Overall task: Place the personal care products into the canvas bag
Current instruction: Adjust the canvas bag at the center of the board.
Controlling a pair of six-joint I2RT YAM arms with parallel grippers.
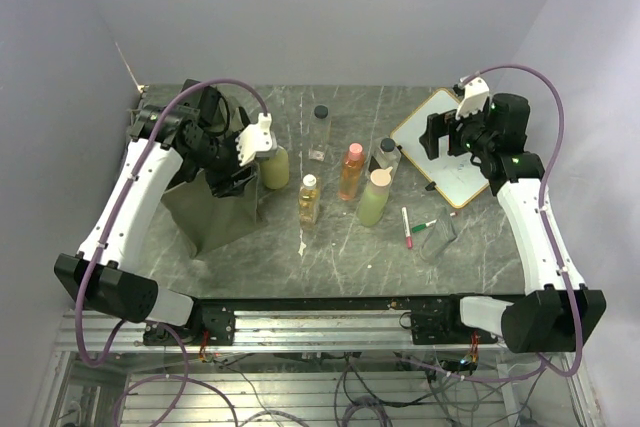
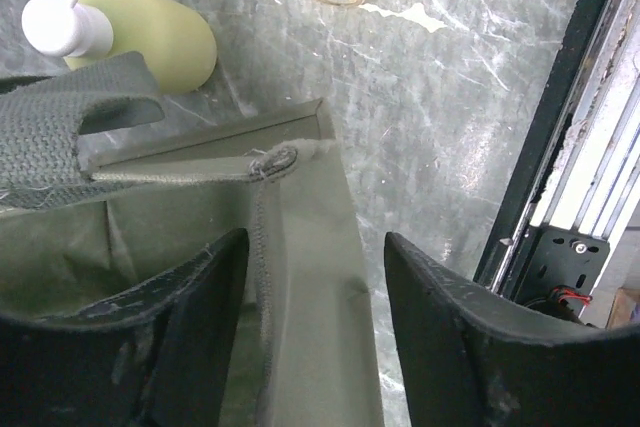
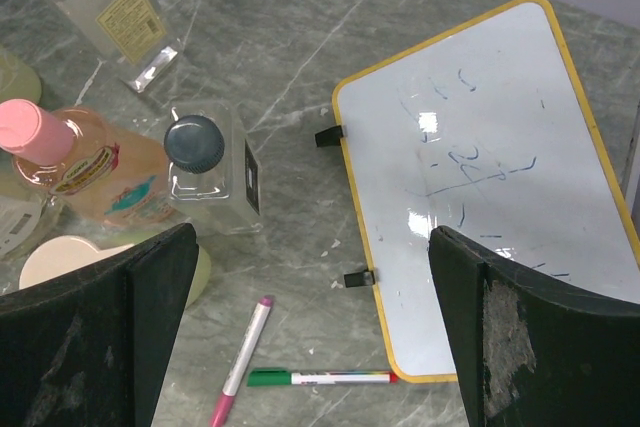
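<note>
Table: dark grey-green stone pattern with pale veins and a matt finish, lying under both grippers.
Rail: slotted silver metal, off to the outer side of the left gripper's right finger.
Walls: plain, pale and smooth, closing in on three sides.
Left gripper: its worn black fingers are spread wide and hold nothing. They straddle the bag's side wall, one inside the mouth and one outside. Whether either finger touches the cloth cannot be told.
Bag: olive woven canvas, boxy and upright, with a stitched seam running down between the fingers.
Strap: coarse grey-green webbing, beyond the left fingertip.
Pump bottle: rounded, pale yellow-green with a white pump, just past the strap and outside the bag.
Right gripper: its fingers are wide apart and empty, hanging above the whiteboard.
Whiteboard: glossy white with a yellow frame and rounded corners, lying flat beyond the right fingertip.
Clear bottle: square with a dark round cap, just beyond the left fingertip.
Orange bottle: translucent with a pink cap, further left of the clear bottle.
Beige cap: a flat disc, partly hidden behind the left finger.
Green pen: lying flat between the fingers.
Pink pen: lying slantwise, close by the left finger.
</note>
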